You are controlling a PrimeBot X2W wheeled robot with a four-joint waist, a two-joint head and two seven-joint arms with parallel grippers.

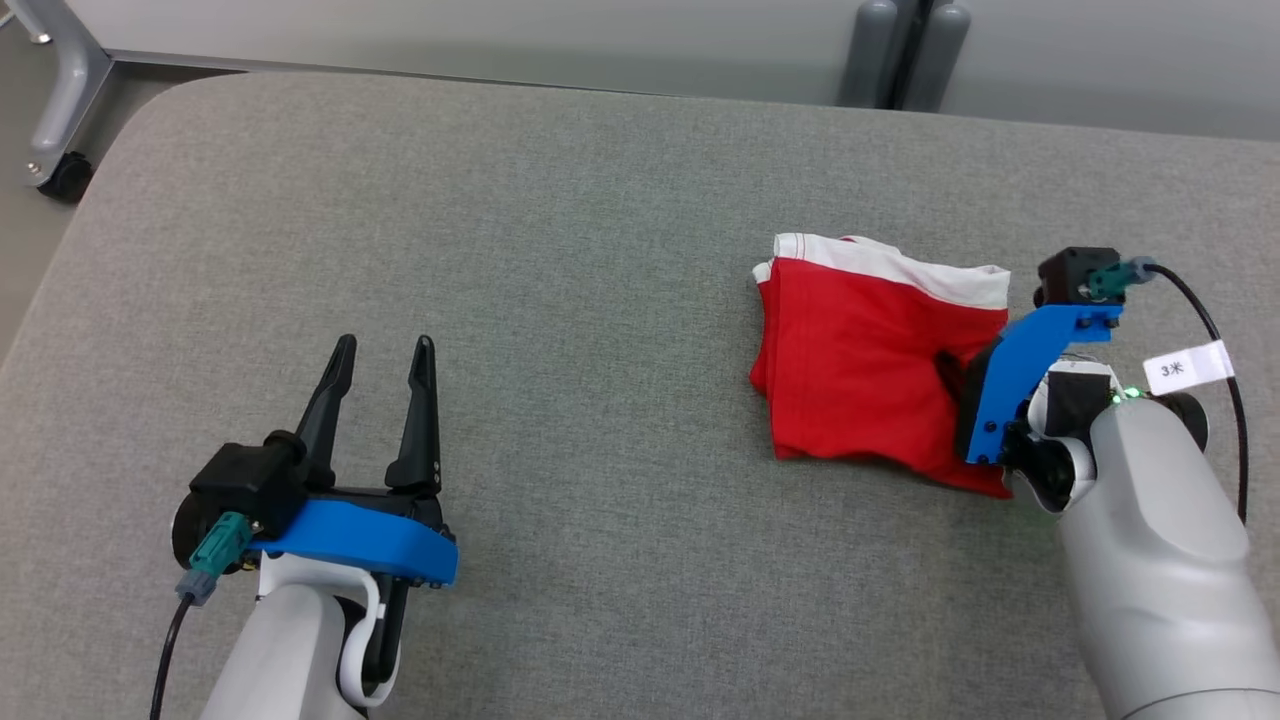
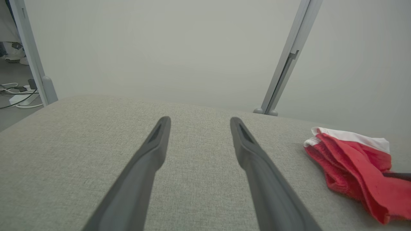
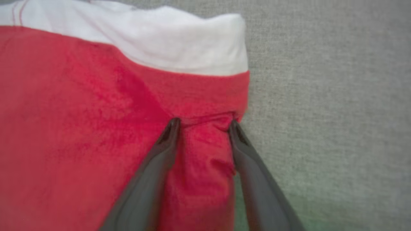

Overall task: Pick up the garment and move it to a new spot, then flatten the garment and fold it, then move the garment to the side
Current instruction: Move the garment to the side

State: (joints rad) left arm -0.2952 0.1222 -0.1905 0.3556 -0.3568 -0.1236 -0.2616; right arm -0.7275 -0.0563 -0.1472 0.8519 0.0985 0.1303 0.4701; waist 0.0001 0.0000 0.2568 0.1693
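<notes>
Red garment with a white waistband lying on the grey padded surface, right of centre, about midway between near and far, doubled into a compact layered block with loose, wrinkled edges. Would fit a folded piece due to go aside as well as a loose bundle to be lifted and spread. Right hand down on it close to its right edge, just near of the waistband: fingers apart, tips pressed into the cloth, a small pucker of red raised between them, no tight pinch to be seen. Left hand well apart at the near left, fingers spread wide, holding nothing, over bare surface. Judging by the look: light, soft, fuzzy knit, limp throughout; likely to sag, fall open and trail if lifted by one point; apt to catch and bunch on the woven cover rather than slide. Best taken through all layers near an edge or at the thicker waistband, not by the top layer alone. Plenty of open room to the left and toward the far side; on the right, reach of the surface impossible to tell, cable tag close by. Rounded far-left corner, with a caster on the floor beyond.
</notes>
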